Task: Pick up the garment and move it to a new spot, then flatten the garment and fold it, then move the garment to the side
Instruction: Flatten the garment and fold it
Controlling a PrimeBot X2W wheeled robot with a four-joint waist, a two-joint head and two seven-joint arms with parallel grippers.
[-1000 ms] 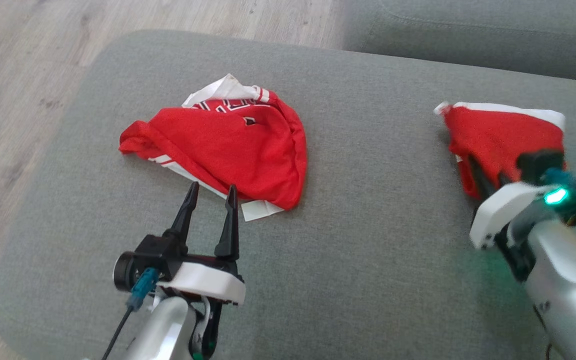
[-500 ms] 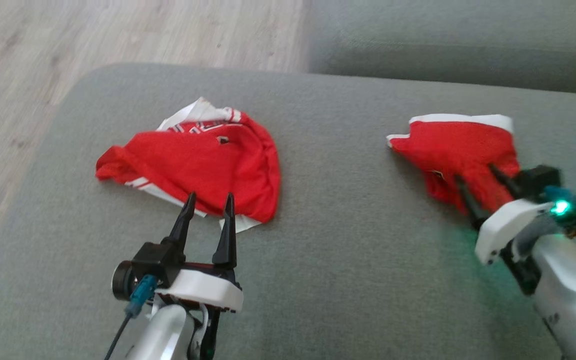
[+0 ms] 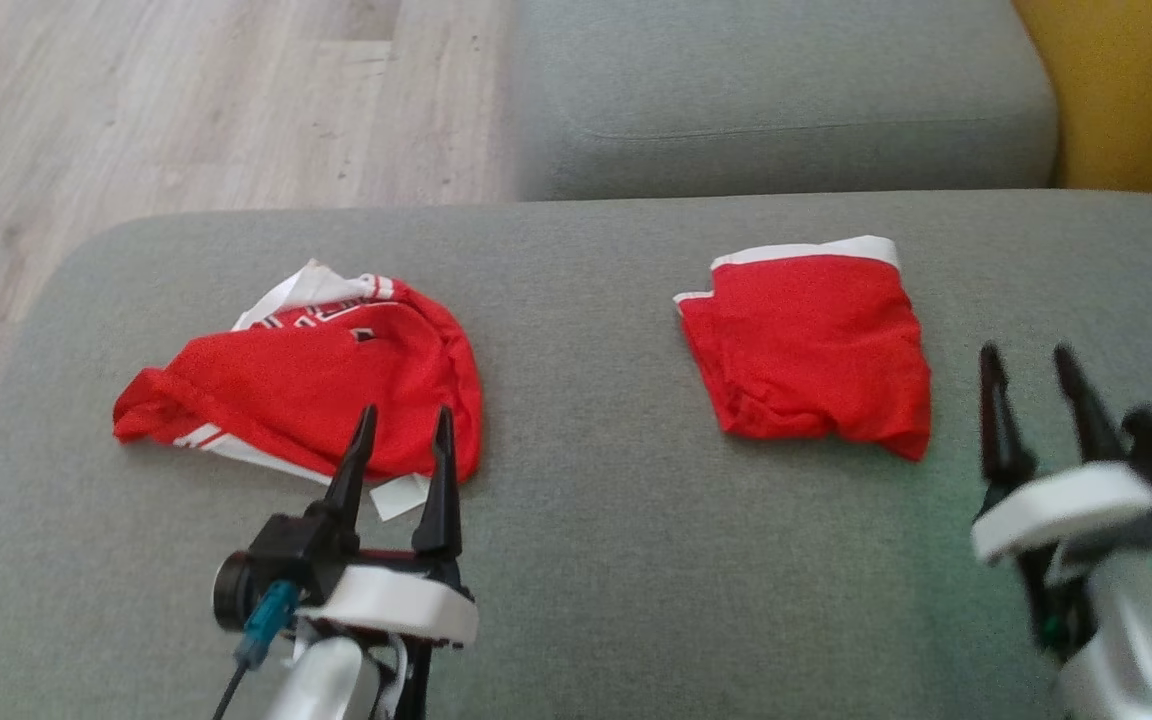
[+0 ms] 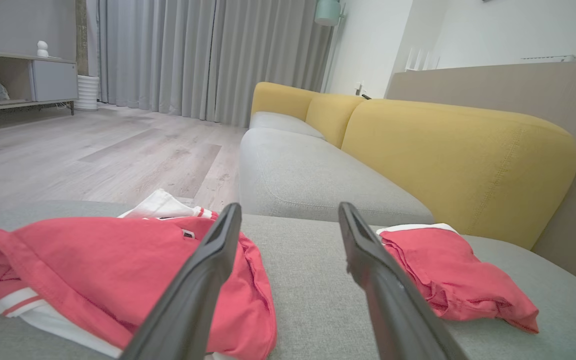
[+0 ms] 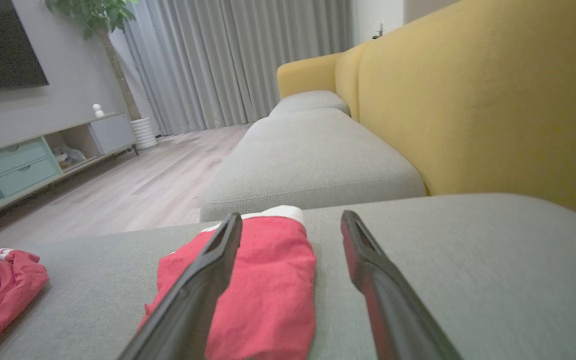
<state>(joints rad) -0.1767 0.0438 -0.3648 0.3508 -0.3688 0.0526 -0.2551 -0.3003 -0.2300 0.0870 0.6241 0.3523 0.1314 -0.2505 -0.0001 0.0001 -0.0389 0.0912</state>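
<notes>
Head view: my right pincer (image 3: 1026,352) stands wide open and empty, just clear of the folded garment (image 3: 806,350), which lies toward the right of the seat cushion (image 3: 586,580), nearer its back edge. My left pincer (image 3: 406,412), also spread and empty, hovers at the near hem of a crumpled red shirt (image 3: 306,400) by the left edge.

Left wrist view: nothing sits between my fingers.

Right wrist view: the fold lies just ahead, ungripped.

I judge this garment folded but not yet set aside. The crumpled one remains too.
</notes>
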